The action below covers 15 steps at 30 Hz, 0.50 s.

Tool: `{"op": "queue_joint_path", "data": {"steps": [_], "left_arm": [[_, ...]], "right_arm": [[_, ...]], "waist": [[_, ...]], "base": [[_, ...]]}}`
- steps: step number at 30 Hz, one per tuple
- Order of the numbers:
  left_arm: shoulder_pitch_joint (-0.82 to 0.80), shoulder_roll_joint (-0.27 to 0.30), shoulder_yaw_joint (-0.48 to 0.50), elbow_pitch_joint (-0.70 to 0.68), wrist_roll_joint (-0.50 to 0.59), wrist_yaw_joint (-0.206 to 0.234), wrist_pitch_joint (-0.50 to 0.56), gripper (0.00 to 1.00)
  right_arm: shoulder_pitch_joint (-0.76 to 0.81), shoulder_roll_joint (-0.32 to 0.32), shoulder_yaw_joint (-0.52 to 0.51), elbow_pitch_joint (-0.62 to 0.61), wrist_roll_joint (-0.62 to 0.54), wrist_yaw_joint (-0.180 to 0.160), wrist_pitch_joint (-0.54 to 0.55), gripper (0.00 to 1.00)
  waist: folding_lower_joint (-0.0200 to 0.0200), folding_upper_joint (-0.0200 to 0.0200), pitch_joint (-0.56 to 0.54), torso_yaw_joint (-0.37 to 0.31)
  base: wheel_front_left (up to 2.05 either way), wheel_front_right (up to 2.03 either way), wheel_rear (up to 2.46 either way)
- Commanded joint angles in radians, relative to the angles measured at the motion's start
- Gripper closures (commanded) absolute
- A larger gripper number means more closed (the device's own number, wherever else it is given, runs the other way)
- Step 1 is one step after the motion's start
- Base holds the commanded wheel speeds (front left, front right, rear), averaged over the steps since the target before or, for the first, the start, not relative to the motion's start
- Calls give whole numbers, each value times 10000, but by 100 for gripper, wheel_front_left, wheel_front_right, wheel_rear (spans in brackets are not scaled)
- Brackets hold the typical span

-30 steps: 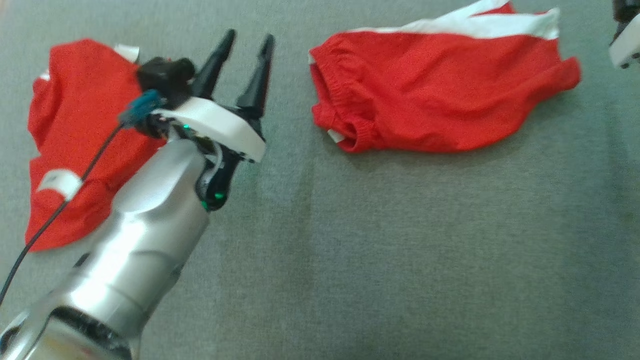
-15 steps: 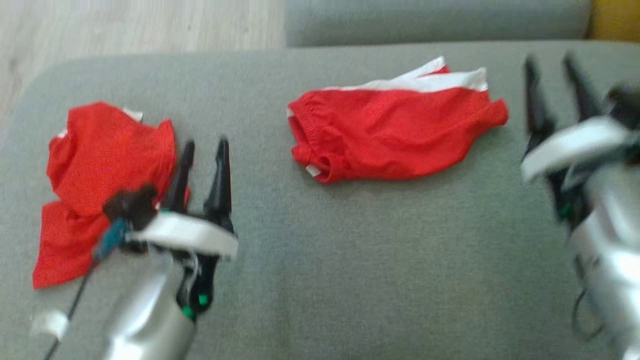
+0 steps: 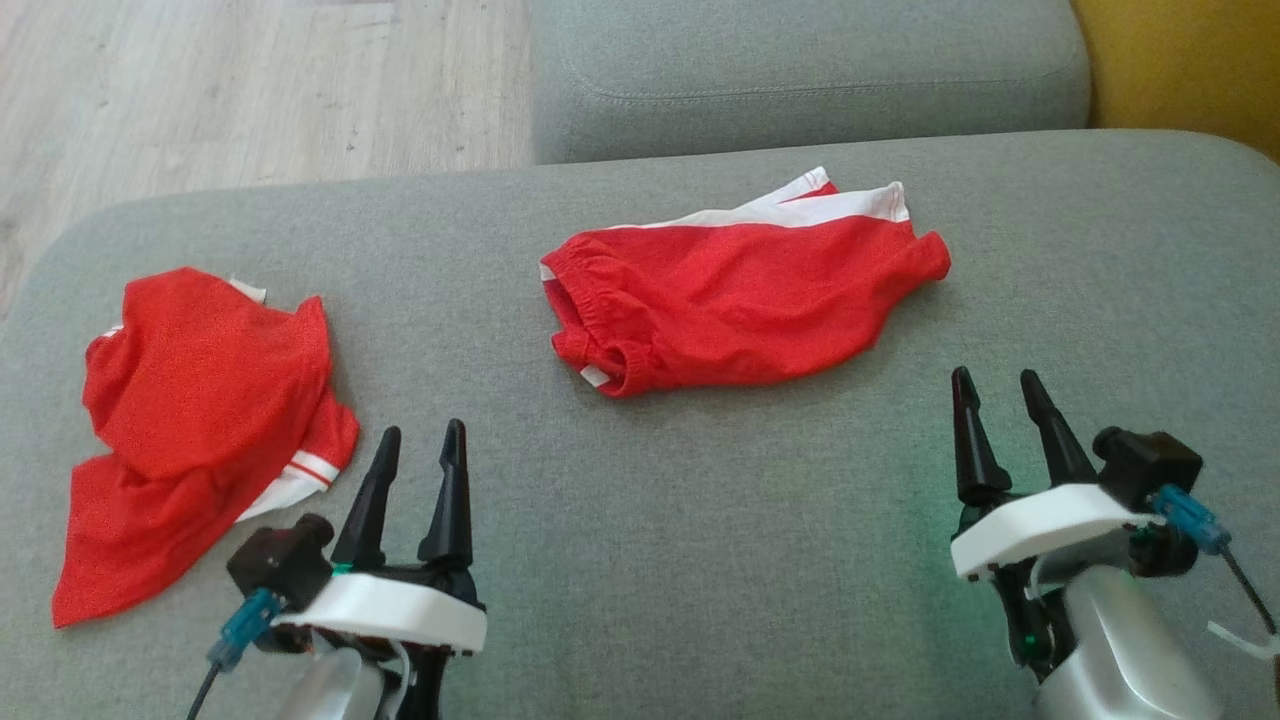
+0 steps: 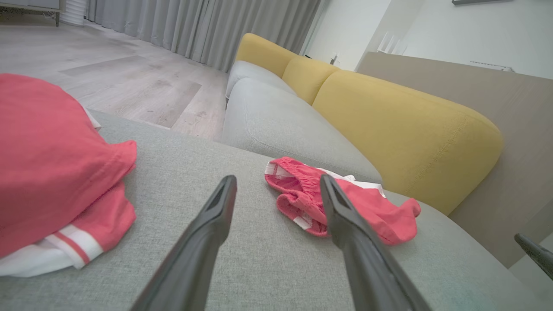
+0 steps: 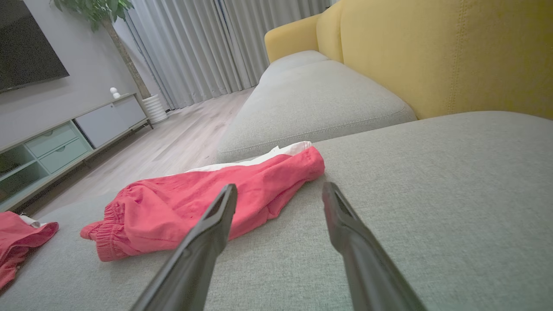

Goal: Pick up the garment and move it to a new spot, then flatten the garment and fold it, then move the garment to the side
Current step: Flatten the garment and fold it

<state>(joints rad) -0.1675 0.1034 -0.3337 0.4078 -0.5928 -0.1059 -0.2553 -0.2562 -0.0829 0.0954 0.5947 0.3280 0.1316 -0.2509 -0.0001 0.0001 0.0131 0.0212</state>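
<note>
Two red garments lie on the grey sofa cushion (image 3: 700, 540). Red shorts with white trim (image 3: 740, 300) lie flat-ish at the middle back, also seen in the left wrist view (image 4: 376, 211) and the right wrist view (image 5: 181, 198). A crumpled red shirt with white trim (image 3: 200, 400) lies at the left (image 4: 43, 164) (image 5: 17, 242). My left gripper (image 3: 423, 430) stands open just right of the shirt, touching nothing (image 4: 278, 178). My right gripper (image 3: 995, 375) stands open at the lower right, short of the shorts' right end (image 5: 280, 185). Both are empty.
A second grey seat cushion (image 3: 800, 70) lies behind, with the yellow backrest (image 3: 1180, 60) at the far right. Wooden floor (image 3: 250, 90) lies beyond the cushion's rounded left edge. A low cabinet (image 5: 65, 138) stands across the room.
The head camera has pulled back and tilted up, so the whole picture shifted. My left gripper has drawn back from beside the shirt. My right gripper has come into view at the lower right.
</note>
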Motion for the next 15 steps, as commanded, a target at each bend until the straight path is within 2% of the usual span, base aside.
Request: {"op": "queue_joint_path", "data": {"steps": [1,8,15], "left_arm": [[-271,-32,485,-421,156,-66,-64,0],[-357,-210,580,-547,484,-195,-64,0],[-838,-307,296,-447,553,-235,-64,0]], "right_arm": [[-272,108,118,-463,-152,-9,-52,0],[-401,258,-284,-970,-452,-9,378,0],[-1370,289,-1338,-830,-550,-9,1025,0]], "waist": [[1,-1,5,-20],[1,-1,316,115],[1,-1,1089,563]], "base": [[0,0,0],[0,0,0],[0,0,0]]}}
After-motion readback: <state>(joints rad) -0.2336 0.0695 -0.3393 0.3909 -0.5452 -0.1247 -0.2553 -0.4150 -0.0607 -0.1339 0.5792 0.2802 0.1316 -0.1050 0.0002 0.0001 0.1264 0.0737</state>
